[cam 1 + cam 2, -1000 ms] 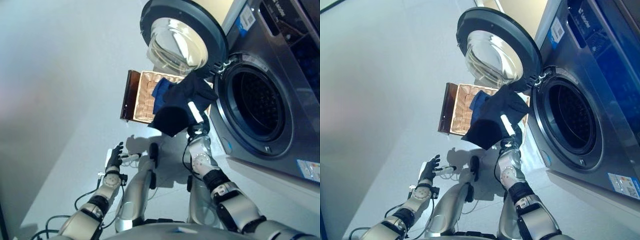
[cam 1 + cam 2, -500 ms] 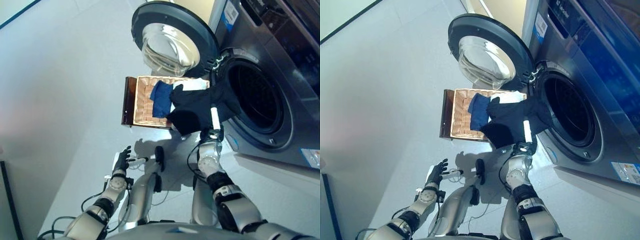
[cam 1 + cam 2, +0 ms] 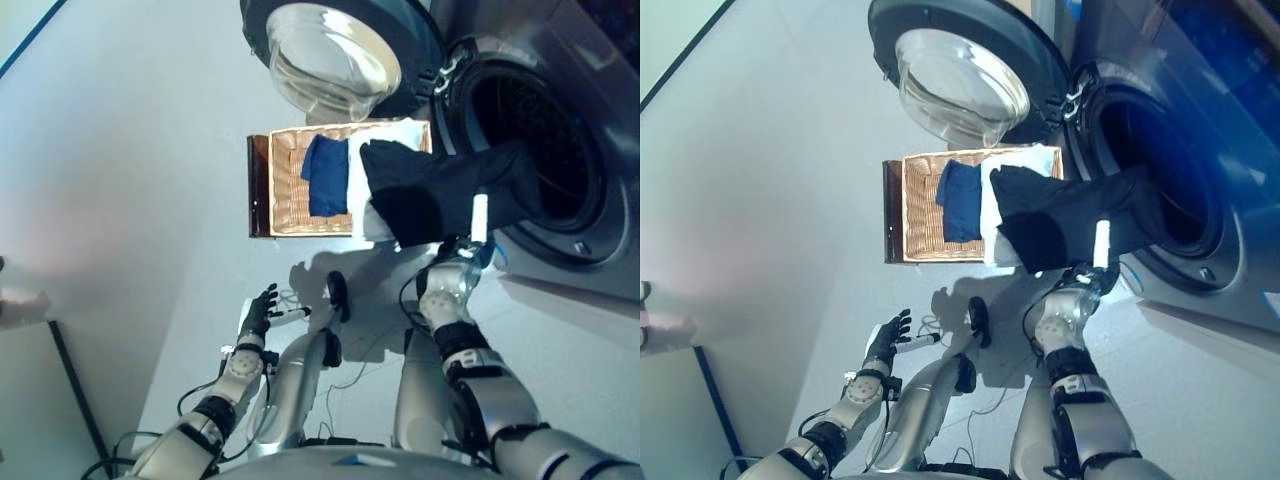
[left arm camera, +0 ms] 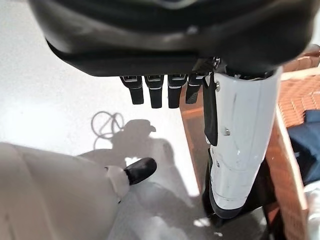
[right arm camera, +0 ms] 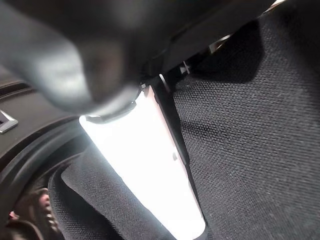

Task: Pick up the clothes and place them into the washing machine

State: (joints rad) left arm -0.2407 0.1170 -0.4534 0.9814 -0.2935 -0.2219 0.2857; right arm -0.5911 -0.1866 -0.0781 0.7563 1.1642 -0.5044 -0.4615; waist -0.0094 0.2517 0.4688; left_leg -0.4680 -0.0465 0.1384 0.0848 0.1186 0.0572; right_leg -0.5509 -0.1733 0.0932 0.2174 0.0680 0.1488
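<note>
Wicker basket on brown wooden stand

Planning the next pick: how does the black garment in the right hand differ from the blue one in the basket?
The black garment is held up by the right hand, its far end at the washing machine opening; the blue garment lies loose in the wicker basket. The black one looks larger and spread out, the blue one smaller and folded. Both are dark cloth.

no readable text, washing machine labels illegible
</note>
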